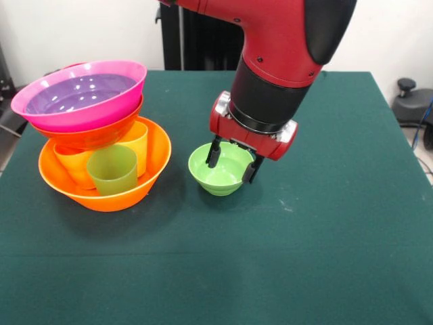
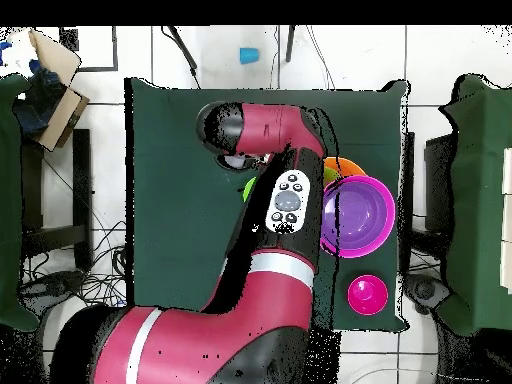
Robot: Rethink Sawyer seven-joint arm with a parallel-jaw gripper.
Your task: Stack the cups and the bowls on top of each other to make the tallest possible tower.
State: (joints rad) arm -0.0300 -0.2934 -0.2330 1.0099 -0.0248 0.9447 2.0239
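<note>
Green baize covers the worktop, where the red and black arm reaches down over a small light green bowl standing alone near the centre. The hand straddles the bowl's far rim, one black finger inside and the other outside at the right, spread and not yet pinching it. Well apart to the left stands the tower: a large orange bowl holding upright green, orange and yellow cups, with a red-orange bowl, a pink bowl and a purple bowl nested above. From overhead, a small crimson bowl sits beside the tower near the worktop's edge.
</note>
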